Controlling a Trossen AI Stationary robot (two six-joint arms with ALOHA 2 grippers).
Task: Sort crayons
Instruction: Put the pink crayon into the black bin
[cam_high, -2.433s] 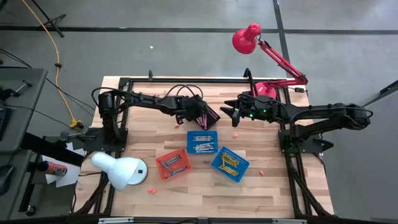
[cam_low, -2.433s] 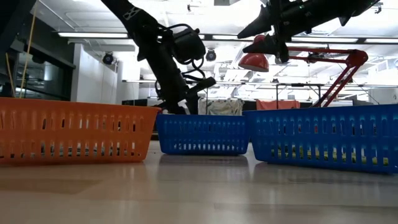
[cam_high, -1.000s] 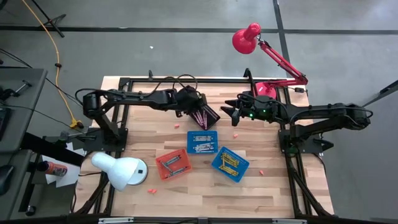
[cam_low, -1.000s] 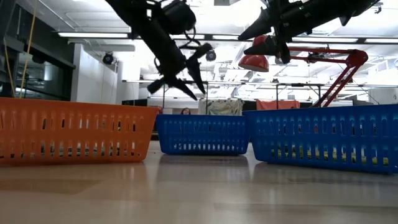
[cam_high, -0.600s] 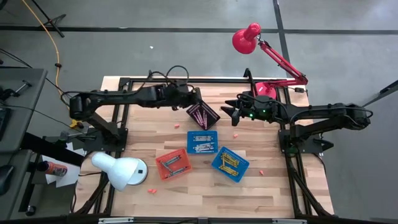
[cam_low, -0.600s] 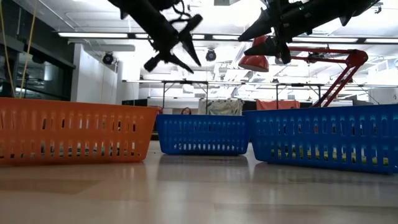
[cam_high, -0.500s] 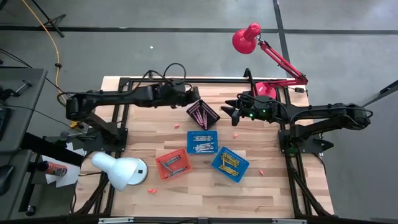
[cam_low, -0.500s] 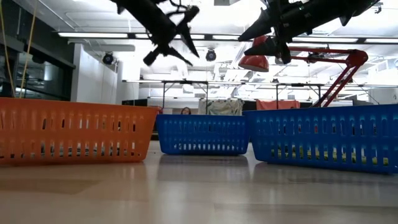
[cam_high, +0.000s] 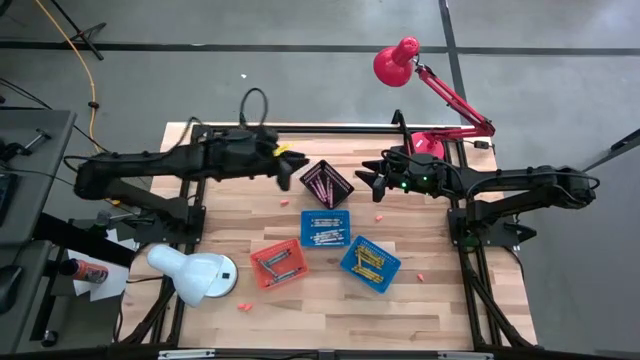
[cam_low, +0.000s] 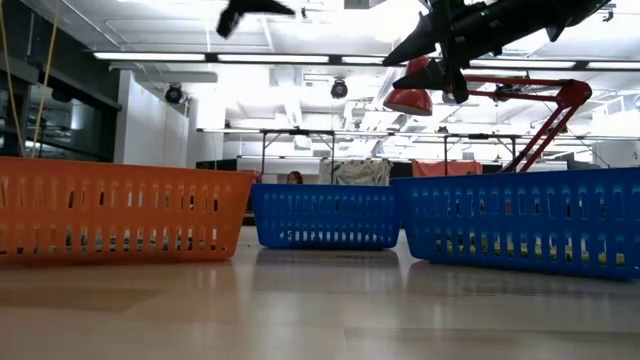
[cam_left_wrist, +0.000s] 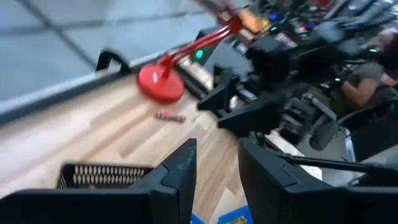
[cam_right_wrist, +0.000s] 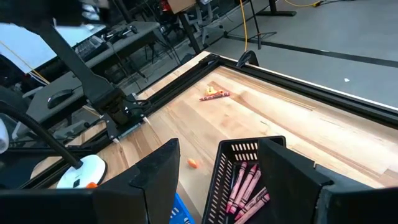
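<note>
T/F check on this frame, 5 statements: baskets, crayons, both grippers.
1. The black basket holds pink crayons. True.
2. The right gripper is shut on a crayon. False: its fingers are open and empty.
3. Three blue baskets sit on the table. False: two blue baskets and one orange basket.
4. Loose crayons lie on the table outside the baskets. True.
5. The left gripper reaches into the orange basket. False: it is raised beside the black basket.
</note>
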